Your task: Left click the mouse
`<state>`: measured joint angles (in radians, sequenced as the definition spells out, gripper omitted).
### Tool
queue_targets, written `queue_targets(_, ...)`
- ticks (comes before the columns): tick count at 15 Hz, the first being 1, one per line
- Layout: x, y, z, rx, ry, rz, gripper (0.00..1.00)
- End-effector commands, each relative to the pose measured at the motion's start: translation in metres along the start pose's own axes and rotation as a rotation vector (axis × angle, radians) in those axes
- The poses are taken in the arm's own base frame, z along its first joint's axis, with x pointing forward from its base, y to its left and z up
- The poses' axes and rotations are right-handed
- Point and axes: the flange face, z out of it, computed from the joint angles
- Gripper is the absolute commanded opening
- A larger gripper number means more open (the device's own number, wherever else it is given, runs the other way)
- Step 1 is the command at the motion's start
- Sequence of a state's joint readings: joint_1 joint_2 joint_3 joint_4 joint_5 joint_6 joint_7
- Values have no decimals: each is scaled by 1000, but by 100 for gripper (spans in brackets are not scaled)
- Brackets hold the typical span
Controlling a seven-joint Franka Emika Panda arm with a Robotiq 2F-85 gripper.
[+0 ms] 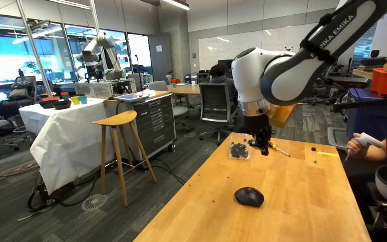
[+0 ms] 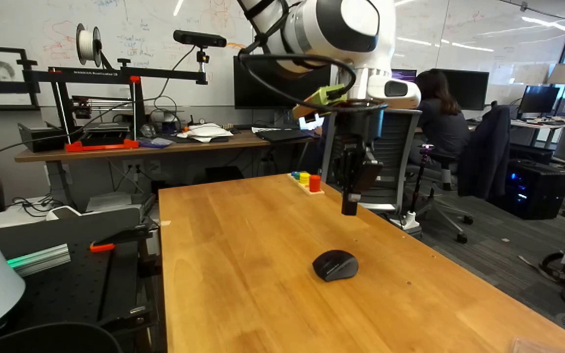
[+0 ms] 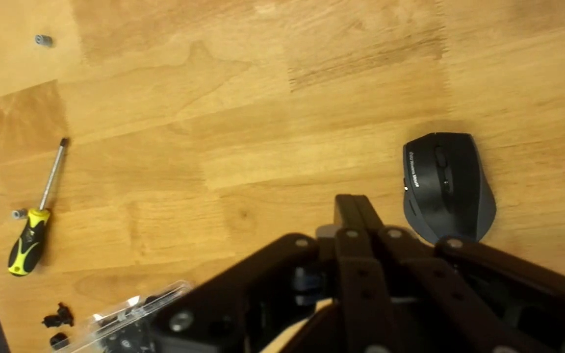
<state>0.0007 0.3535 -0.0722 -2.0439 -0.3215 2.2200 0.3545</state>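
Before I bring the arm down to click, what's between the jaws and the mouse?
In the wrist view, only the wooden table shows between the tips of the shut jaws and the mouse; no object lies there.

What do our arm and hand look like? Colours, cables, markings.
Arm: white and dark grey, rounded, with white "EMIKA" lettering, black straps and a black cable looping outside. Hand: black, with slim jointed bars and silvery screws.

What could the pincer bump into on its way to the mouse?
Nothing visible stands between them: the pincer hangs above the table, the mouse lies uncovered. In the wrist view, the screwdriver and clear box are off to the left, the mouse to the right.
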Motion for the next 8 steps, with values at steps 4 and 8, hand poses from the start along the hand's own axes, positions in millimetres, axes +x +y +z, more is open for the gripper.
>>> queue_targets(4, -30, -48, 46, -11, 105, -158, 5)
queue_targets(8, -40, -67, 71, -24, 160, -249, 5)
